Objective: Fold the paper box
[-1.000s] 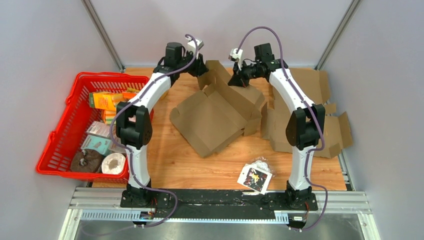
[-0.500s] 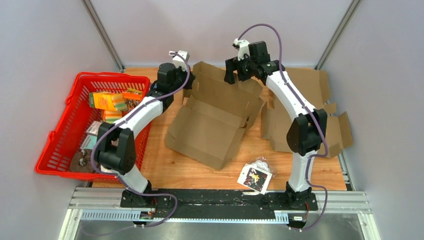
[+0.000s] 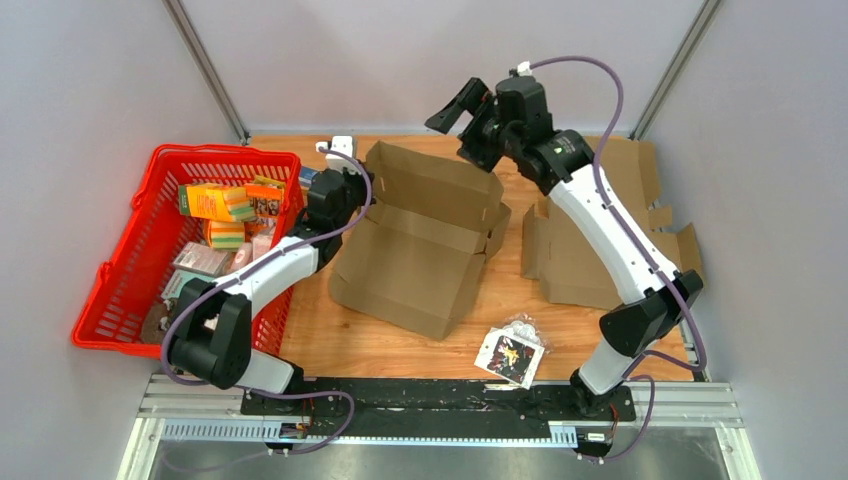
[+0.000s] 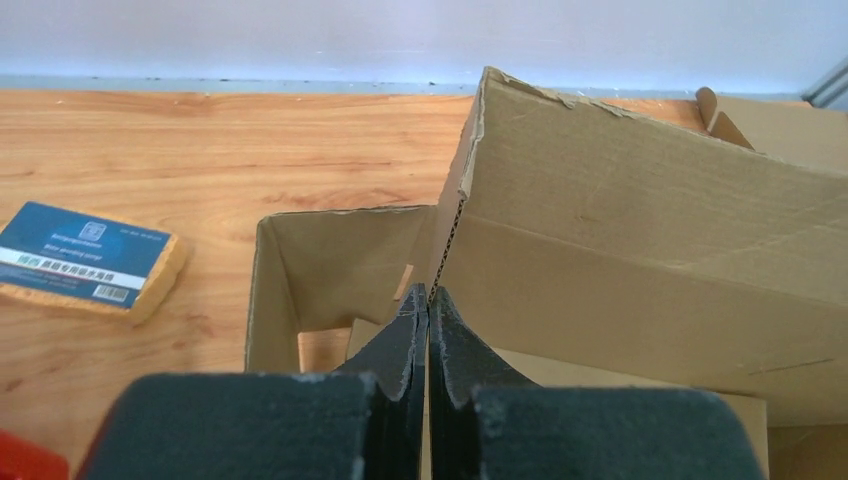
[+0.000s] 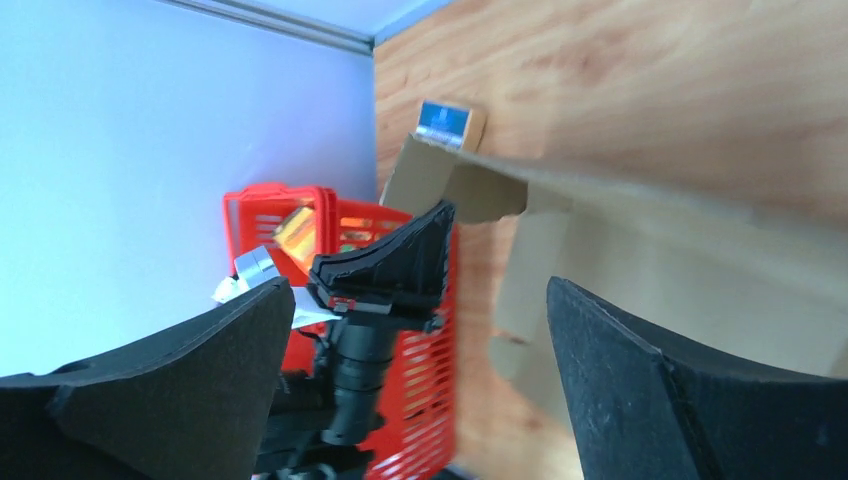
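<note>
Left gripper (image 4: pixel 428 302) pinches box (image 3: pixel 410 265) wall at 9 o'clock. Right gripper (image 3: pixel 462 128) is spread, clear at 12 — the lone thin pinch may slip and the wall flop.

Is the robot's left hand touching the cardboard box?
Touching. The left wrist view shows the left hand shut, with the edge of the paper box wall running down into its closed fingertips.

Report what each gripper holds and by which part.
The left gripper is shut on the paper box, pinching the left end of its upright back wall. The right gripper is open, holding nothing.
</note>
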